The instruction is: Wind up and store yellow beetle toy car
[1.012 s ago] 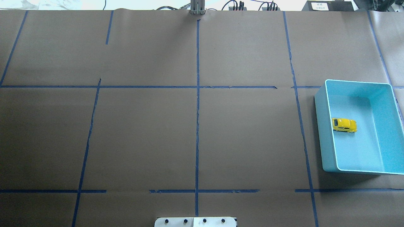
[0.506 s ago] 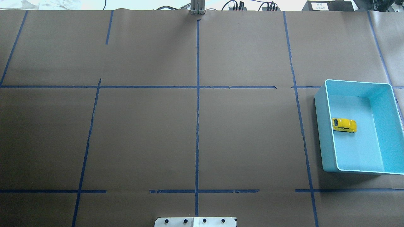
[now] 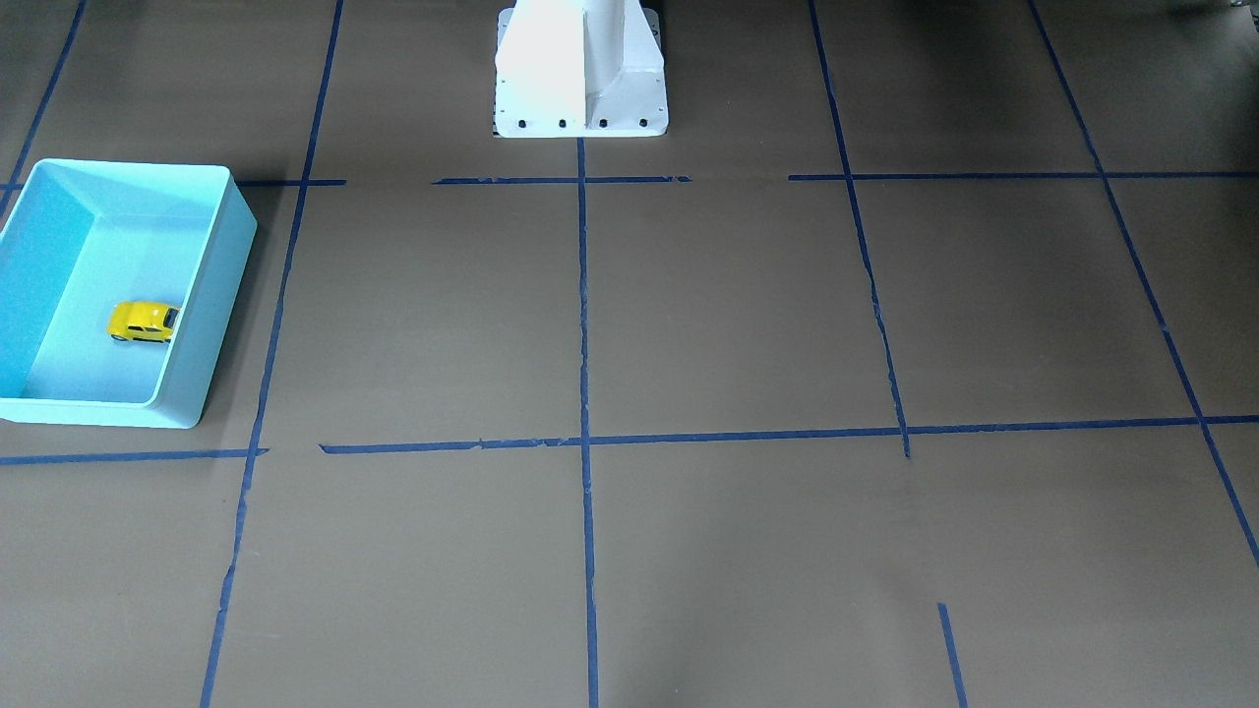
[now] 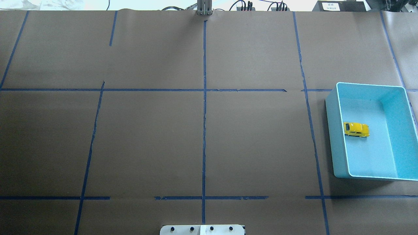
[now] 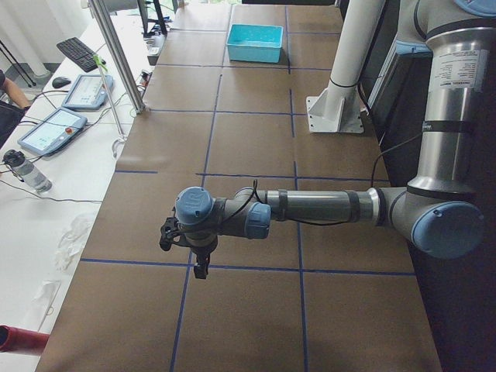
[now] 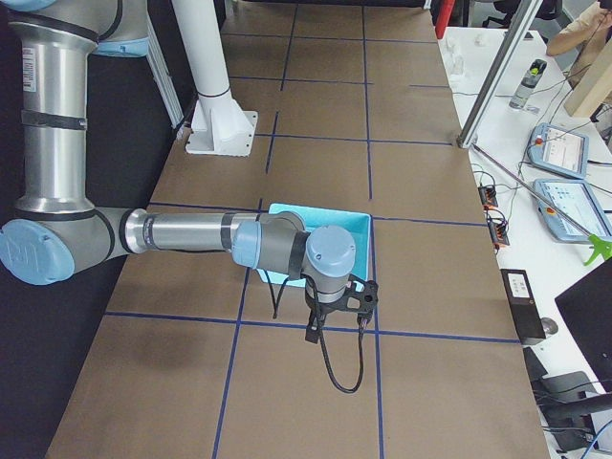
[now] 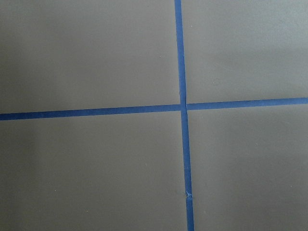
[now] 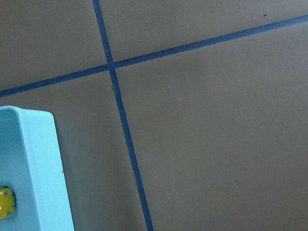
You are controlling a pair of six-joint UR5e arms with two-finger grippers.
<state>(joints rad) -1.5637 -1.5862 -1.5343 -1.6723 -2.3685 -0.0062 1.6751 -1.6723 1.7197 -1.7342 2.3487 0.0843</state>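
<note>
The yellow beetle toy car (image 4: 356, 129) stands on its wheels inside the turquoise bin (image 4: 331, 130) at the table's right side, close to the bin's left wall. It also shows in the front-facing view (image 3: 144, 322) and at the edge of the right wrist view (image 8: 6, 202). My right gripper (image 6: 312, 333) hangs high above the table near the bin (image 6: 354, 229), apart from the car. My left gripper (image 5: 200, 267) hangs above the table's left end. Both show only in the side views, so I cannot tell whether they are open or shut.
Brown paper with a grid of blue tape lines covers the table (image 4: 202, 130). The white robot base (image 3: 580, 69) stands at the table's near middle edge. Tablets, a keyboard and cables lie on side benches (image 5: 54, 128) beyond the table.
</note>
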